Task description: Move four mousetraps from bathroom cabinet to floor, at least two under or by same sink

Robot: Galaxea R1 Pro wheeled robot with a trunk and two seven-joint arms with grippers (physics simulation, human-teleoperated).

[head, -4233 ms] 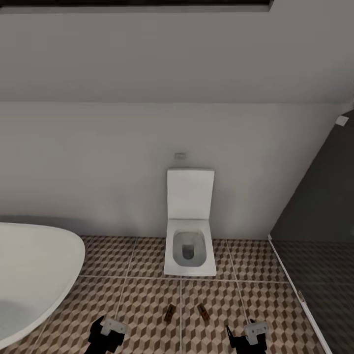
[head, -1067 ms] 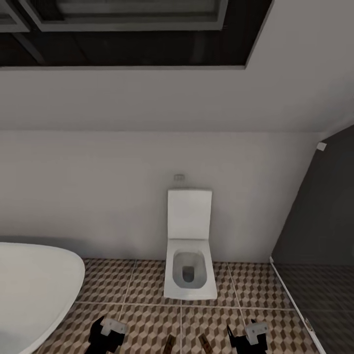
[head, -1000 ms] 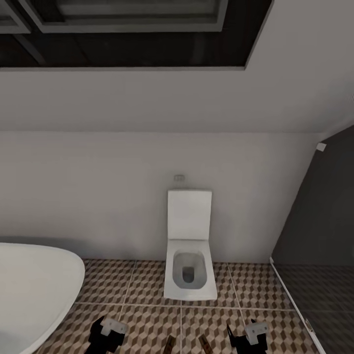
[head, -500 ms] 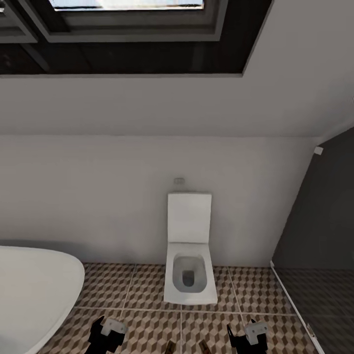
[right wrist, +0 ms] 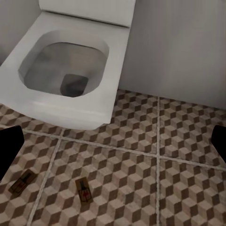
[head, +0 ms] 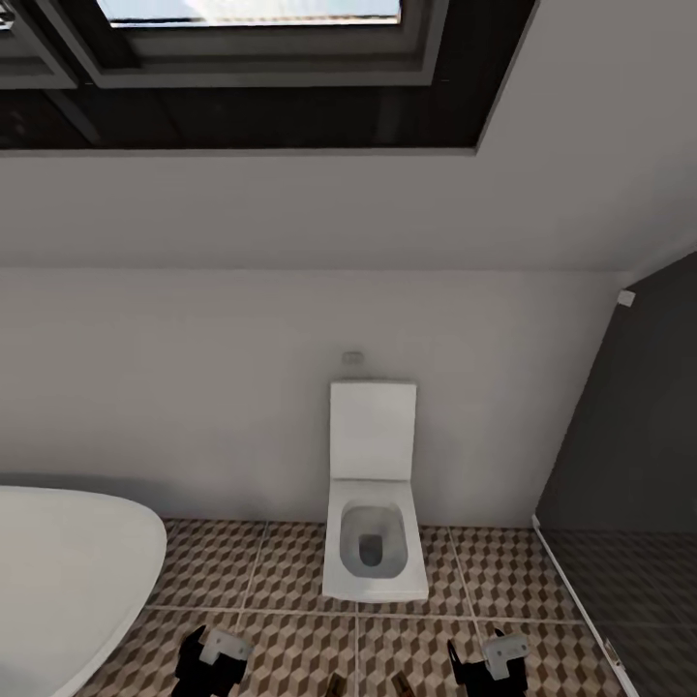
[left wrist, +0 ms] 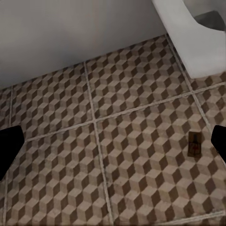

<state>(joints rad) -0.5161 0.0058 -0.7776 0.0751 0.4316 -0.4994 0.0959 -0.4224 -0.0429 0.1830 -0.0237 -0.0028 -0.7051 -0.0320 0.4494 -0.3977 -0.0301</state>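
A white bathtub [head: 68, 571] takes the left of the head view, cut off by the frame edge and bottom. Just right of it, low in frame, sits the left gripper [head: 208, 663]; in the left wrist view its dark fingertips [left wrist: 8, 146] stand at opposite edges of the picture, spread wide with nothing between them. That view looks down on the floor [left wrist: 117, 141] of cube-patterned tiles, where 1 trap [left wrist: 194, 144] lies flat beside a grout line, near the white toilet base.

In the middle of the head view the toilet [head: 373, 528] stands against the grey wall [head: 194, 387], lid up, with a small flush plate [head: 353, 358] above it and a dark-framed skylight [head: 252, 58] overhead. At the bottom edge, between the 2 grippers, the tips of 2 traps [head: 334, 688] barely show, cut by the frame and too small to make out.

The right wrist view shows both lying flat on the tiles in front of the bowl, apart from each other: 1 [right wrist: 21, 182] angled near a grout line, the other [right wrist: 83, 189] just beside it across that line. The right gripper [head: 487, 668] is likewise splayed and empty, its fingertips [right wrist: 9, 150] at the picture's sides.

A dark panel [head: 629, 436] closes the right.
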